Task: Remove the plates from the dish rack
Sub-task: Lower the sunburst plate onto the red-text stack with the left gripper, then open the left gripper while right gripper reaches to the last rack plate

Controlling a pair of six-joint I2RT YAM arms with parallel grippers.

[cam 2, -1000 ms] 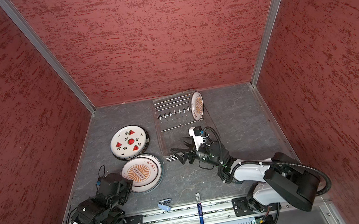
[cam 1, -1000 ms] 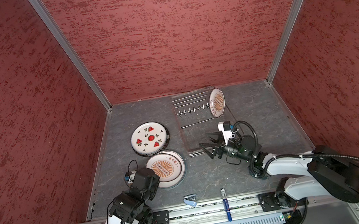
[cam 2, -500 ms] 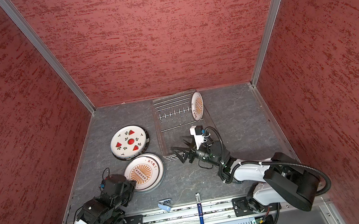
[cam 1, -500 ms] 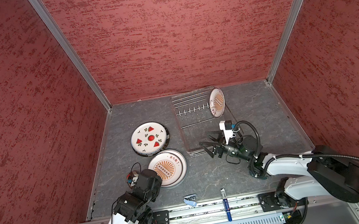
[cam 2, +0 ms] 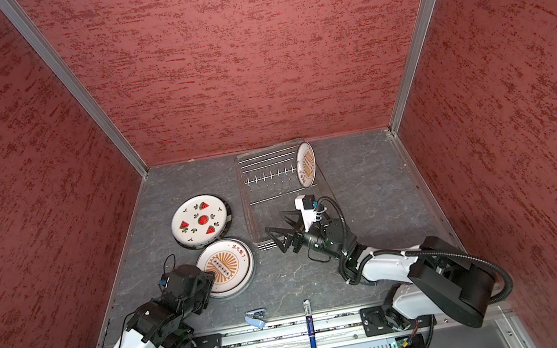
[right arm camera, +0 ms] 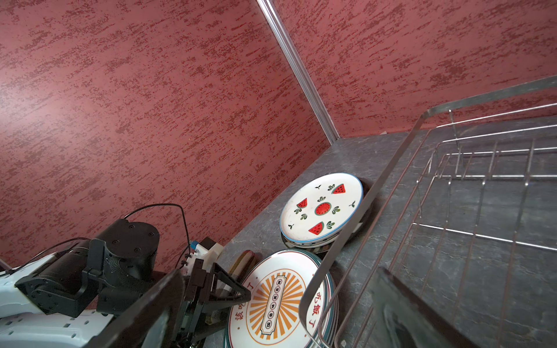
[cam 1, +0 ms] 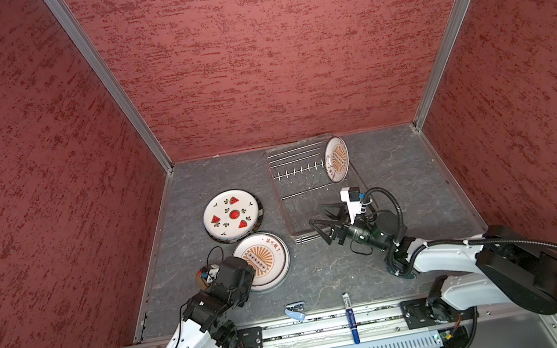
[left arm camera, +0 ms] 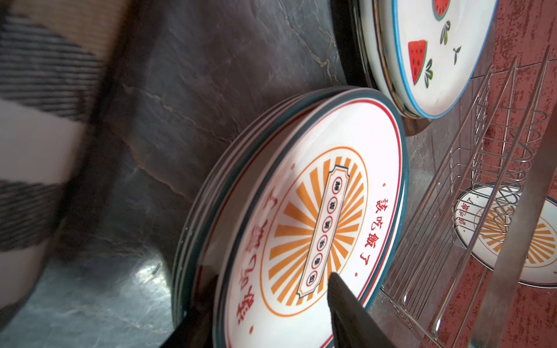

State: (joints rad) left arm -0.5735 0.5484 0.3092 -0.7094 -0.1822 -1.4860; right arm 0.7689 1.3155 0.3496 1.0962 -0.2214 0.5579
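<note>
Glossy round plates [cam 1: 233, 214] lie stacked beside the silver wire rack [cam 1: 301, 169].

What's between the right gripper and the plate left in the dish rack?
Between right gripper and plate, only the dish rack's bare wires and clear base, seen in both top views.

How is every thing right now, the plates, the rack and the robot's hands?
dish rack, holding one plate
rack plate, standing on edge in the rack's far right corner
watermelon stack, lying flat outside the rack
sunburst stack, lying flat beside the watermelon stack
left gripper, open, astride the sunburst stack's rim
right gripper, open and empty, over the rack's near end
</note>
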